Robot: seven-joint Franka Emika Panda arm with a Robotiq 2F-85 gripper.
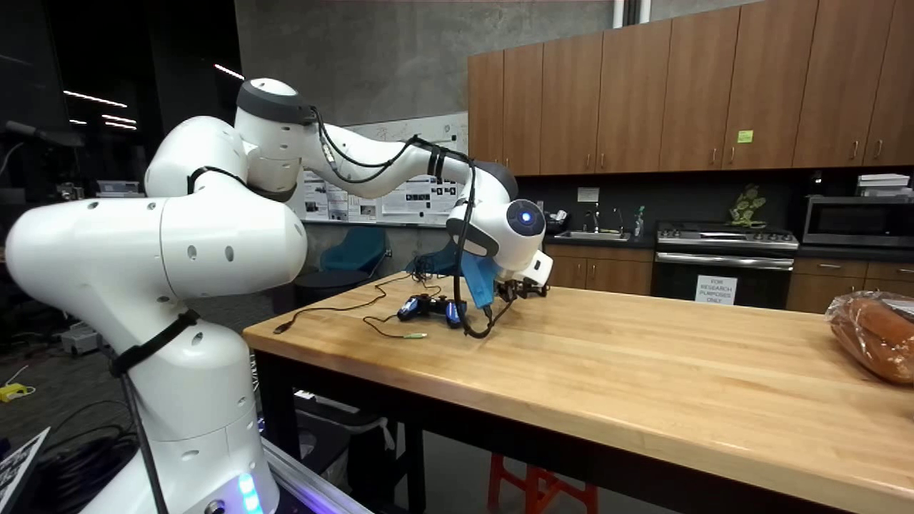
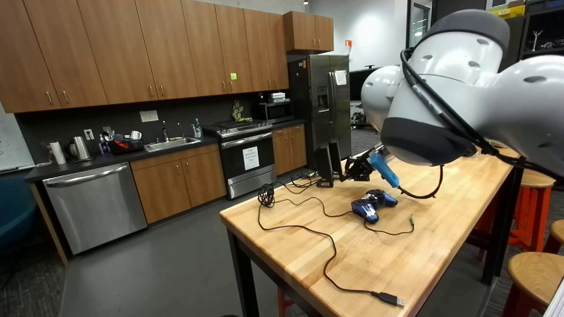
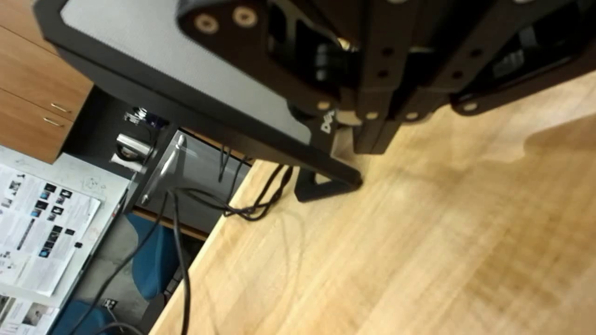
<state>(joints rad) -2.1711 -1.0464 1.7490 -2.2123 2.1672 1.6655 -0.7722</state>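
Observation:
My gripper (image 3: 370, 148) is shut, its two fingertips pressed together with nothing seen between them. It hangs low over the wooden table (image 3: 419, 260), tilted. Beside it stands a black-framed speaker (image 3: 186, 51) with a grey face and a Dell mark on its stand; the fingers overlap part of it in the wrist view, and I cannot tell whether they touch. In an exterior view, dark upright panels (image 2: 324, 165) rise just past the gripper. A blue and black game controller (image 2: 373, 204) lies on the tabletop near the arm, also seen as a controller (image 1: 432, 307) in an exterior view.
A black cable (image 2: 304, 226) winds over the table end, with a USB plug (image 2: 387, 299) near the edge and a green-tipped jack (image 2: 412, 220). A brown plastic-wrapped object (image 1: 875, 335) sits at the far table end. Stools (image 2: 535, 275) stand alongside.

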